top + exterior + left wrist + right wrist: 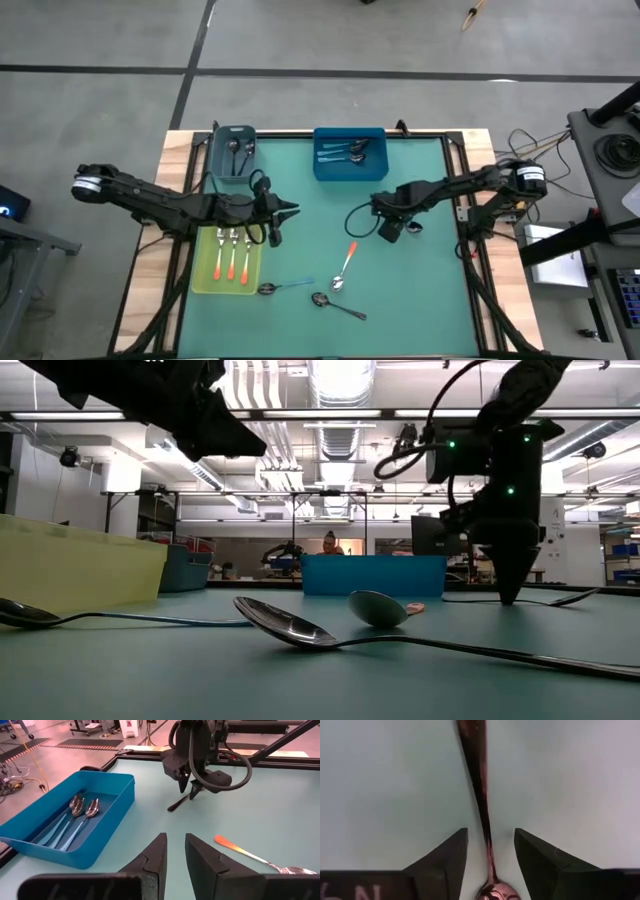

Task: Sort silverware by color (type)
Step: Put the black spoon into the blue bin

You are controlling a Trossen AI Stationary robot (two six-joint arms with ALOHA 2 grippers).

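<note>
A dark metal spoon (481,790) lies flat on the green mat. My right gripper (490,851) points down over it, open, with one finger on each side of the thin handle near the bowl and a gap on both sides. The high view shows this gripper (392,232) right of the mat's centre. My left gripper (296,211) hovers over the mat's left part, pointing toward the right arm, its fingers (156,854) a narrow gap apart with nothing between. An orange-handled spoon (345,265), a blue-handled spoon (285,287) and another dark spoon (338,305) lie loose near the front.
A yellow-green tray (205,285) at the front left holds three orange-handled forks. A grey bin (218,150) at the back holds dark spoons. A blue bin (325,170) beside it holds blue-handled ones. Bare mat lies at the right and front right.
</note>
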